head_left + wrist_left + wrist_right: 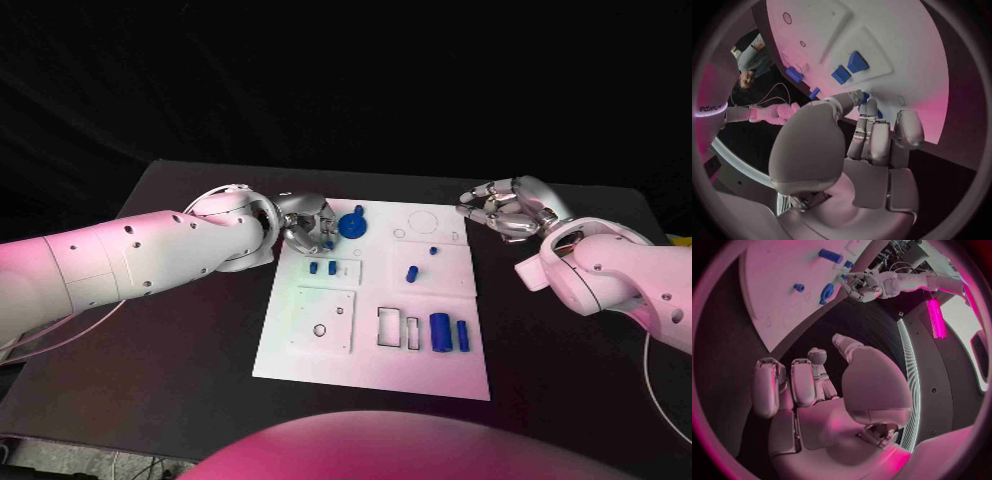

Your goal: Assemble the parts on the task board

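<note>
The white task board (325, 355) lies mid-table. A blue gear (355, 223) sits at its far left corner. My left hand (306, 228) hovers right beside it, fingers curled toward its edge. In the left wrist view, bits of blue (864, 95) show behind the fingertips (871, 107); whether they grip the gear is unclear. Small blue parts (326, 267) lie just below the hand, with others (414, 270) mid-board. Two blue cylinders (450, 333) lie beside the near right slots. My right hand (505, 208) hangs off the board's far right corner, fingers curled in, holding nothing.
The board has bare recesses: a round outline (427, 220) at the far right, a square plate (323, 320) with small holes, and rectangular slots (392, 327). Black table (173, 330) surrounds the board. The right wrist view shows the left hand (862, 286) by the gear (826, 292).
</note>
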Robot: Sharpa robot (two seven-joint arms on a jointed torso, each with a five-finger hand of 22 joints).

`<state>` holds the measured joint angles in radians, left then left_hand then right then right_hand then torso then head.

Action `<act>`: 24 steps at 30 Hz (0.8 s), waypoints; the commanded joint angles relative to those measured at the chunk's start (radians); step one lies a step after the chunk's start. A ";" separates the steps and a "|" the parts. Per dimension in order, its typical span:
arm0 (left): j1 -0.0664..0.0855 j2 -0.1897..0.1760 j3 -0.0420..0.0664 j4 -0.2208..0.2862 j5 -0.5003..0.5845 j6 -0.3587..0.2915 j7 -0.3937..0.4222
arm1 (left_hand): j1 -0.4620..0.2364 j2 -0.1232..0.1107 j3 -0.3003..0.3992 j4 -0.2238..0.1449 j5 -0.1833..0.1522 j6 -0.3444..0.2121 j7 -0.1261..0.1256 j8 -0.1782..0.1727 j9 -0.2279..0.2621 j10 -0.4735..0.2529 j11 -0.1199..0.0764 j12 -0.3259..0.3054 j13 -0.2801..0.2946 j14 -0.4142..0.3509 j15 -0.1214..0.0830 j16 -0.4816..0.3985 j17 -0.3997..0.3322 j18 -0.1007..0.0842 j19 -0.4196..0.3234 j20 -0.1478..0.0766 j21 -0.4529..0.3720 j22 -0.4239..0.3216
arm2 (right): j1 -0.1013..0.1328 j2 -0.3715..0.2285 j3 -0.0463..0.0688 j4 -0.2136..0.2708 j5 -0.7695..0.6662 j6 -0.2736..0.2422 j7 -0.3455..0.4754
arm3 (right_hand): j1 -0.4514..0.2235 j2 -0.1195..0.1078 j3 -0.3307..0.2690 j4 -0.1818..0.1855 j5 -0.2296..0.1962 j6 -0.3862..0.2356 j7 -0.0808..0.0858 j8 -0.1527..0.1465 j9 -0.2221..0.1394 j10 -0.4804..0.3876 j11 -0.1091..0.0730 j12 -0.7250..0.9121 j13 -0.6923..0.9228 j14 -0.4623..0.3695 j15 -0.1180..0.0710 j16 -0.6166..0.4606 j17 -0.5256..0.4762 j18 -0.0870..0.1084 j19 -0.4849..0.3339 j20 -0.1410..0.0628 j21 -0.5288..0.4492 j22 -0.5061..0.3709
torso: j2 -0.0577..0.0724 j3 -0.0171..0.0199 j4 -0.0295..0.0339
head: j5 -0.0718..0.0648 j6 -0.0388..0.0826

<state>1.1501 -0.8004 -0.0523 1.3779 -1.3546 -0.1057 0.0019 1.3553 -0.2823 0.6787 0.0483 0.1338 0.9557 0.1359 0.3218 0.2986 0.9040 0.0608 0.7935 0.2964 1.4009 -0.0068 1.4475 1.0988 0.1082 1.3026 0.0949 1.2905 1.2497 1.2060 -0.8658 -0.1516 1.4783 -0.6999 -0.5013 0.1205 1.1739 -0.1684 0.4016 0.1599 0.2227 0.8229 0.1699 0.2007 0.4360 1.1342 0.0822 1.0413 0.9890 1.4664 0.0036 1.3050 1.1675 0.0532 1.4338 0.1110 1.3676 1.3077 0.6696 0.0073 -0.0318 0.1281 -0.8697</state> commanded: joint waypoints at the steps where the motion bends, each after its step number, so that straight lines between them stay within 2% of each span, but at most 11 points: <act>1: -0.001 0.001 0.001 0.003 0.009 0.005 0.017 | -0.006 -0.004 -0.004 0.004 -0.001 -0.009 -0.002 -0.006 -0.001 -0.009 0.002 0.005 0.002 -0.001 0.005 0.004 0.000 -0.013 -0.005 0.003 -0.007 -0.002 | -0.001 0.001 0.000 0.000 -0.011 0.012 0.001 | 0.005 0.007 -0.002 0.005 0.006 -0.007 -0.001 0.005 -0.001 -0.010 0.000 0.000 -0.001 0.010 0.000 -0.004 -0.001 0.006 -0.007 -0.002 -0.007 0.095 | 0.000 -0.0004 0.0002 | -0.001 0.000; 24: -0.002 -0.010 0.001 0.007 0.011 -0.001 0.019 | -0.005 -0.001 -0.007 0.004 0.001 0.002 -0.004 -0.002 0.001 -0.011 0.002 0.013 0.006 0.002 0.005 0.006 0.008 -0.013 -0.005 0.004 -0.008 -0.001 | -0.002 0.002 0.000 -0.002 -0.011 0.011 0.001 | 0.005 0.007 -0.002 0.005 0.006 -0.007 -0.001 0.005 -0.001 -0.010 0.000 0.000 -0.001 0.010 0.000 -0.004 -0.001 0.006 -0.007 -0.002 -0.007 0.095 | 0.000 -0.0003 0.0001 | 0.002 -0.001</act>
<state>1.1482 -0.8106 -0.0522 1.3817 -1.3508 -0.1063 0.0099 1.3554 -0.2823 0.6758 0.0511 0.1338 0.9526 0.1323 0.3218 0.2987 0.9005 0.0644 0.8017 0.3007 1.4008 -0.0068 1.4475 1.1062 0.1083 1.3025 0.0948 1.2866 1.2487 1.2053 -0.8650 -0.1517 1.4758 -0.7010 -0.5014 0.1201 1.1739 -0.1684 0.4016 0.1599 0.2227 0.8230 0.1699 0.2007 0.4361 1.1342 0.0822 1.0413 0.9891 1.4664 0.0036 1.3050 1.1675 0.0531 1.4338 0.1110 1.3676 1.3074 0.6697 0.0067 -0.0317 0.1295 -0.8703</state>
